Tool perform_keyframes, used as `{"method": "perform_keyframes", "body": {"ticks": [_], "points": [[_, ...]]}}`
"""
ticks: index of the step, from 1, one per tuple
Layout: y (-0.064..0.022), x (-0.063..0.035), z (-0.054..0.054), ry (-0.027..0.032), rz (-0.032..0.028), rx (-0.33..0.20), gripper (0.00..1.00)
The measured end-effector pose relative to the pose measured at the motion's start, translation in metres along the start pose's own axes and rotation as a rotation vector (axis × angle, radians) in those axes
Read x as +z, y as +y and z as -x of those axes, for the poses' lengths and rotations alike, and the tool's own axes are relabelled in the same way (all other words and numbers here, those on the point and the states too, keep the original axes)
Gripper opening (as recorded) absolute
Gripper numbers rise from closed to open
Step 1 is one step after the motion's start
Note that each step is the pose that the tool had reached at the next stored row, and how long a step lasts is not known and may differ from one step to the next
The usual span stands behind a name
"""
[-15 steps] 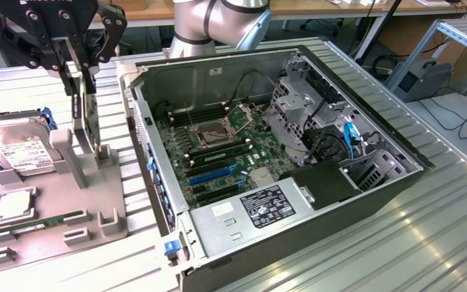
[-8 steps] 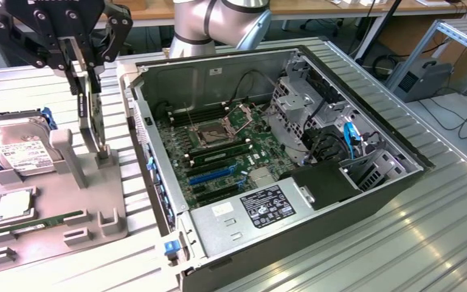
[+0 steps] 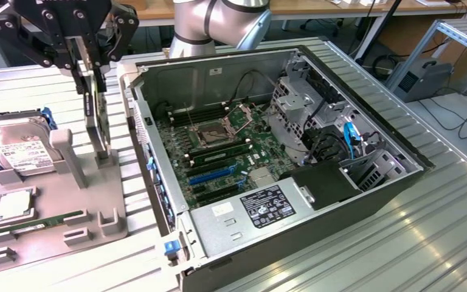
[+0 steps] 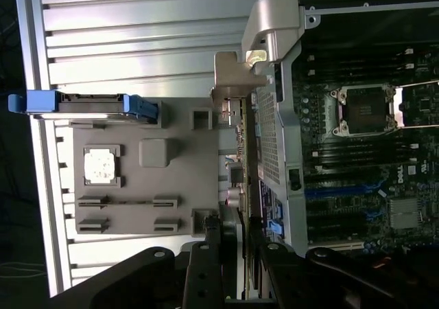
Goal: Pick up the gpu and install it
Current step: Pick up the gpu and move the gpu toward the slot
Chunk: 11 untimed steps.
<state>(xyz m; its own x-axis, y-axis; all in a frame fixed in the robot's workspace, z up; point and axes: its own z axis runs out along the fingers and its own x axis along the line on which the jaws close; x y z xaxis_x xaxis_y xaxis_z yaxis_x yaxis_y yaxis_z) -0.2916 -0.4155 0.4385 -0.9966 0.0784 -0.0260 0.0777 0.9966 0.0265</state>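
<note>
Workbench slats carry a grey holder tray (image 3: 55,201) beside the open computer case (image 3: 217,73).
Pincer (image 3: 93,76) clamped on the gpu (image 3: 97,121), upright directly beneath it, edge-on for lifting.

The gpu (image 3: 95,115) is held upright above the parts holder (image 3: 47,219), beside the computer case (image 3: 298,243).

You can see printed labels, but almost none can be read. White label on the hard drive (image 3: 19,155): dark print, too small to make out. Black label on the power supply (image 3: 267,205): white print and marks, not legible. Small white sticker on the case's inner back wall (image 3: 216,71): unreadable. Motherboard (image 4: 411,168): a white "DELL" mark, faint.
</note>
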Motion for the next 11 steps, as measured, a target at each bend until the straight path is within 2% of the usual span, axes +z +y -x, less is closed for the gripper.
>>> {"method": "perform_keyframes", "body": {"ticks": [11], "points": [[0.0009,0.0004,0.012,-0.0001,0.0001,0.0,0.27]]}}
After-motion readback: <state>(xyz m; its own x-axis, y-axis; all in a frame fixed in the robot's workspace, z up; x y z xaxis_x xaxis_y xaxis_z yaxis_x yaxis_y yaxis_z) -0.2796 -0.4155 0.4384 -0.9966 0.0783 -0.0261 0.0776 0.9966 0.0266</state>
